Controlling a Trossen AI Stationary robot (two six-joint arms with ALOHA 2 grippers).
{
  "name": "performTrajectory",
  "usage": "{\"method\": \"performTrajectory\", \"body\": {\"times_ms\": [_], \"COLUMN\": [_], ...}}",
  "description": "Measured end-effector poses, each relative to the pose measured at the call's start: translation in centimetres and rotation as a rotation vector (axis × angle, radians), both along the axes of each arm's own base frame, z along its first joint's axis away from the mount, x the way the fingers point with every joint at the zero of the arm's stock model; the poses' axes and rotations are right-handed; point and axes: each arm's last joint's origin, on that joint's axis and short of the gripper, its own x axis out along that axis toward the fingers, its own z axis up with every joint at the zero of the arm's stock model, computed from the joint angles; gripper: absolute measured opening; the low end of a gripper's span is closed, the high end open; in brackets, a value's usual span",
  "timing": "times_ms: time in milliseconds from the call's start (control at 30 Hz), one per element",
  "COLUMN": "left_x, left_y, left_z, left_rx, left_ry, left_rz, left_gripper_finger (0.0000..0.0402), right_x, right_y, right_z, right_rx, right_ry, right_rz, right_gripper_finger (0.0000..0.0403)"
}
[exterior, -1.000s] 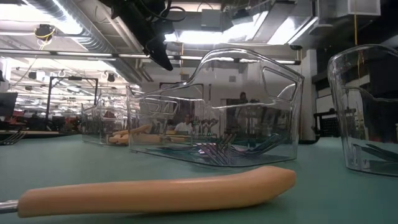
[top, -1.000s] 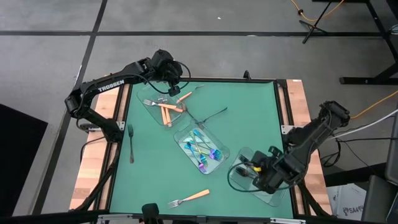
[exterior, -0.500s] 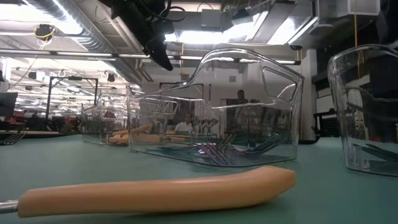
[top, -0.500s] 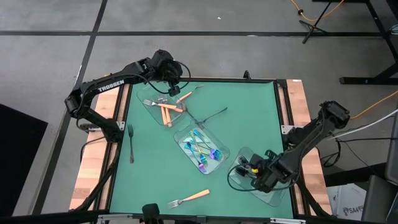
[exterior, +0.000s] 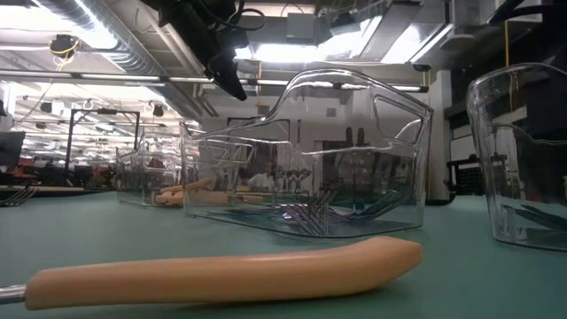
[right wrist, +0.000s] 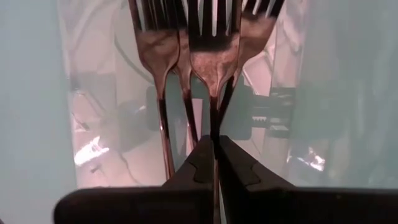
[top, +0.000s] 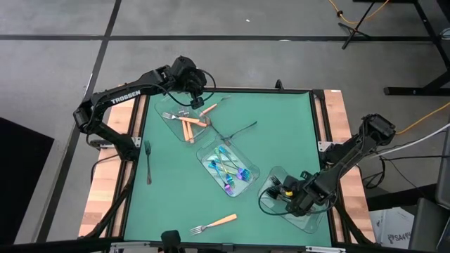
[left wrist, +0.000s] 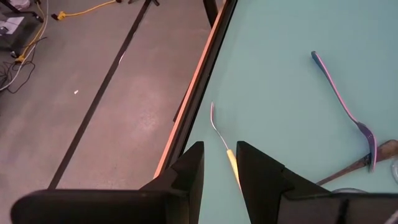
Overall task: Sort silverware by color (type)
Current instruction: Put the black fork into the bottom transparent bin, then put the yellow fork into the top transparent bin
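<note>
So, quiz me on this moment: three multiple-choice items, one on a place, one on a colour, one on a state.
1. Where is the lone orange-handled fork?
A. middle tray
B. bare mat, outside every tray
C. right tray

2. What colour is the cutlery in the middle tray?
A. iridescent blue-purple
B. orange
C. dark grey

3. What is the right gripper doing?
A. open above the mat
B. out of view
C. shut on a dark fork

Key:
1 B: the orange-handled fork lies alone on the mat.
2 A: the middle tray holds iridescent forks.
3 C: the right gripper pinches the dark fork by its handle.
</note>
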Motion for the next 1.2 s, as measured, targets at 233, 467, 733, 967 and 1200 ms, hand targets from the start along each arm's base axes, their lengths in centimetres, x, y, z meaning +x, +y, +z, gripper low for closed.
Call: {"method": "performTrajectory", "body": {"times_ms": [233,467,733,967,1200], "left_x": [0.0,0.1,0.7,1.5,2.1], "left_y": [0.0,0.1,0.5,0.1,0.0], "left_z": [0.0,0.1,1.1,1.9,2.7], "left_rx": [0.001,0.009,0.021,0.051,0.098], "left_ry": [-0.001,-0.013,-0.158,-0.261,-0.344], "left_rz": [0.0,0.0,0.058,0.049,0.034], "left_gripper_finger": [0.0089,0.0089,0.0089,0.0089,0.0089], "right_x": [0.0,0.0,-0.1,-0.6,-1.3], "right_y": [0.0,0.0,-0.1,-0.7,-1.9], "right_z": [0.0,0.0,0.3,2.3,4.8], "right_rx": [0.0,-0.003,0.002,0.06,0.056], "right_ry": [0.0,0.003,-0.008,-0.081,-0.232], "right_rz": [0.0,0.001,0.027,0.037,0.052], "right_gripper_finger": [0.0006,0.0054,0.0064,0.0059,0.0058]}}
